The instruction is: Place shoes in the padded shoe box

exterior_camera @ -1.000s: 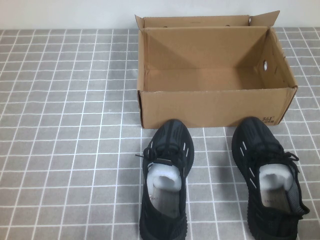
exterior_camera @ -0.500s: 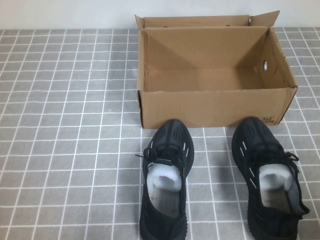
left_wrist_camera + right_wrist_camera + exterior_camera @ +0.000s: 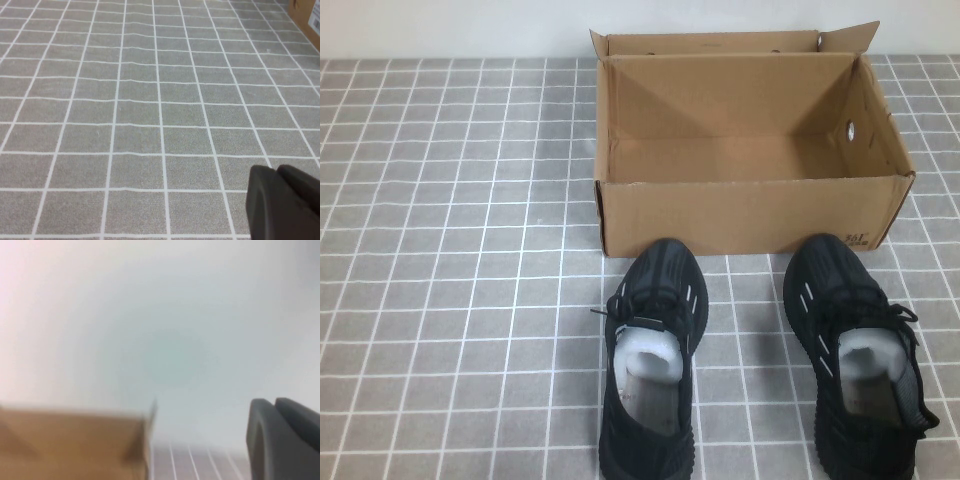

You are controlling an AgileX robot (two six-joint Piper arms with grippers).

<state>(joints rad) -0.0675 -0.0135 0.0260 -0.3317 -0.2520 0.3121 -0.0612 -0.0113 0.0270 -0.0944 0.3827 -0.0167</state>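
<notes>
I am watching the left gripper (image 3: 285,205) hanging over bare grey tiled table (image 3: 150,100), a corner of the padded shoe box (image 3: 307,15) showing at the frame's edge; I cannot tell how its fingers are standing. The right gripper (image 3: 282,440) is rising near the box's flap, its fingers equally unreadable. Neither is showing in the high view, where both shoes (image 3: 650,370) are lying just in front of the box (image 3: 750,215), toes toward it, the right one (image 3: 860,360) by its printed corner.
</notes>
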